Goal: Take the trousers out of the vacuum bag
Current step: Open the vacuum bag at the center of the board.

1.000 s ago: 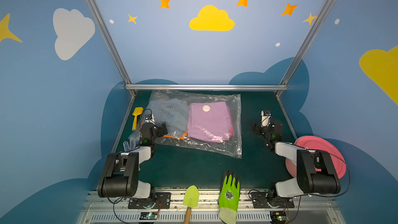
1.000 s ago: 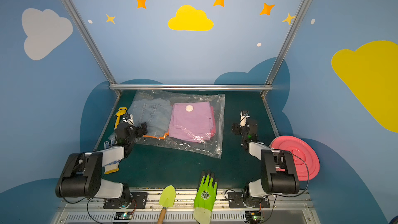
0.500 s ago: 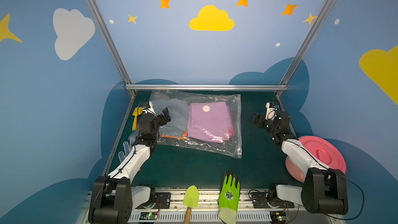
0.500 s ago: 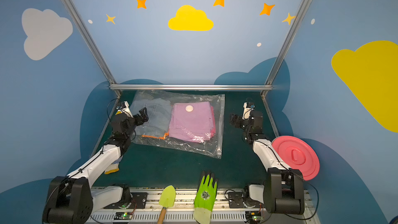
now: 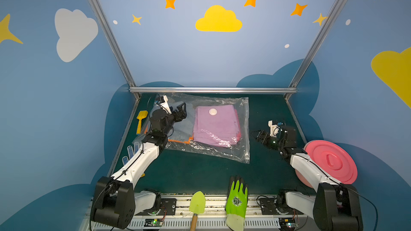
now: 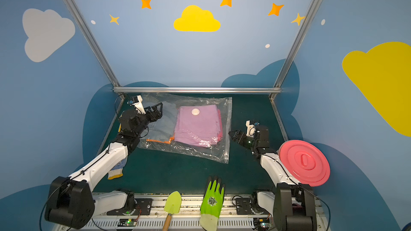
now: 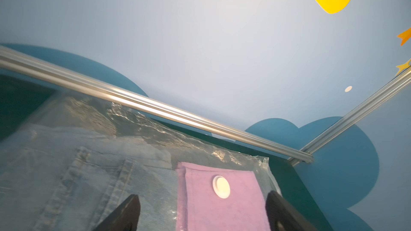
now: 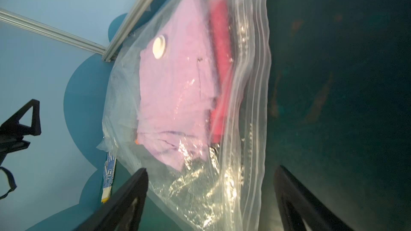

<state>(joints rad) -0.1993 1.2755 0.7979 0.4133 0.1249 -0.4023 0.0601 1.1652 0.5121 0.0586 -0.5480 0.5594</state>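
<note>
Both wide: left pincer (image 5: pixel 180 111), right pincer (image 5: pixel 258 134) | trousers (image 5: pixel 214 127) in vacuum bag (image 5: pixel 222 152) | glove (image 5: pixel 236 198) emblem (illegible)

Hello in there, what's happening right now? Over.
Left gripper open above vacuum bag. Right gripper open beside its zip edge. Trousers inside, none gripped. Nothing atop the bag.

Before me, the clear crinkly plastic vacuum bag (image 5: pixel 222 153) lies flat on the green table (image 5: pixel 200 174). Inside, folded lilac trousers (image 5: pixel 213 127) cover a hot-pink pair (image 5: pixel 238 133), and a light-blue denim pair (image 5: pixel 184 127) covers an orange pair (image 5: pixel 179 140).
</note>
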